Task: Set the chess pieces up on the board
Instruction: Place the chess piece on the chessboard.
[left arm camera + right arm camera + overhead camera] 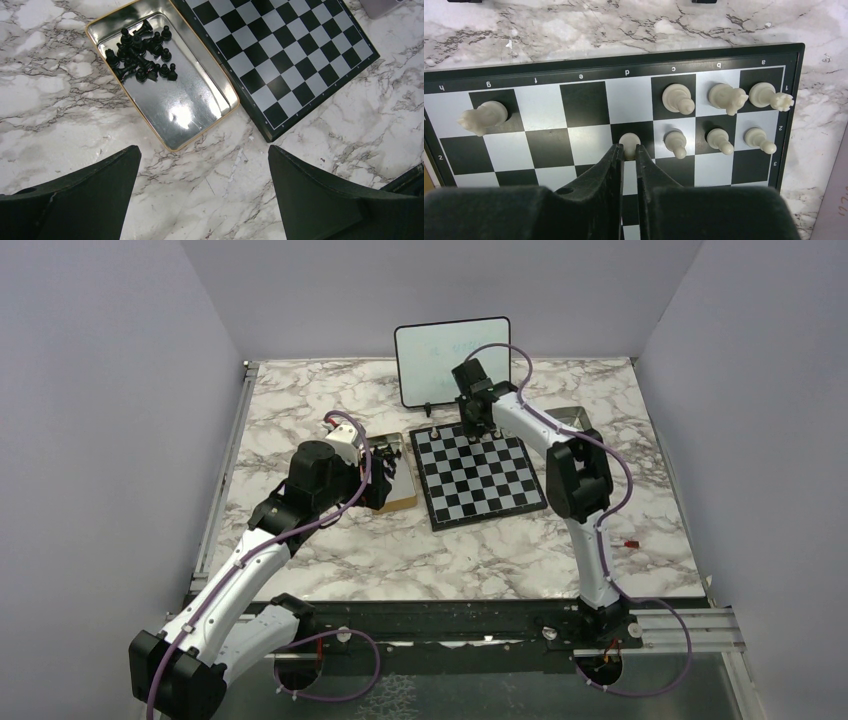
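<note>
Right claw [628,151] is pinched on a pale pawn [629,140] standing on the board [584,107]. Six white chessmen [719,117] sit at its two o'clock, a lone piece [483,117] at ten. Left claw [202,170] gapes wide above the table [60,100], holding nothing (the black men [142,55] all lie in the tin [185,107]). Most of the setup, I'd say, is yet to do.

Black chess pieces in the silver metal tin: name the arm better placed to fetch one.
Left. The left gripper hovers open by the tin; the right gripper is over the board, gripping a pale pawn.
</note>
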`<state>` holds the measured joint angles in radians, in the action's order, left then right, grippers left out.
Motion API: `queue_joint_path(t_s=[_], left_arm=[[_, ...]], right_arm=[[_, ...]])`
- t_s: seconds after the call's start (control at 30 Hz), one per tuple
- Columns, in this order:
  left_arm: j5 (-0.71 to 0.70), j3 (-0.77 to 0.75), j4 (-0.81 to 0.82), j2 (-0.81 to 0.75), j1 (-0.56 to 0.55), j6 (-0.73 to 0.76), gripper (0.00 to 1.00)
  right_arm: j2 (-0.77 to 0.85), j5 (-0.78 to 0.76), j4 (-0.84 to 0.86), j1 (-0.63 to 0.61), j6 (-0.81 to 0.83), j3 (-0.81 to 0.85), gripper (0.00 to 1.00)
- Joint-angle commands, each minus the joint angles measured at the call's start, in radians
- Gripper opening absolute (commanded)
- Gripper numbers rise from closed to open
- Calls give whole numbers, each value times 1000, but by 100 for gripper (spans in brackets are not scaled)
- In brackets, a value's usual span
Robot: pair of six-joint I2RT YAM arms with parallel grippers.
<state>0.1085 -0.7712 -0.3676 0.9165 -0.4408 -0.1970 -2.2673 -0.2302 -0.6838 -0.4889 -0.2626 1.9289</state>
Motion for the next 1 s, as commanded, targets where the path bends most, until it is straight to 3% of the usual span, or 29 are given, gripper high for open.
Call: queue_joint_path(t_s=[0.0, 0.4, 0.97], left_arm=[[7, 3, 16, -8, -4, 8, 99], [2, 4, 15, -15, -4, 7, 99], [1, 6, 12, -25, -4, 5, 99]], right_arm=[[-41, 2, -24, 4, 9, 41, 19], [-27, 4, -70, 3, 6, 94, 21], [126, -11, -92, 24, -3, 44, 26]])
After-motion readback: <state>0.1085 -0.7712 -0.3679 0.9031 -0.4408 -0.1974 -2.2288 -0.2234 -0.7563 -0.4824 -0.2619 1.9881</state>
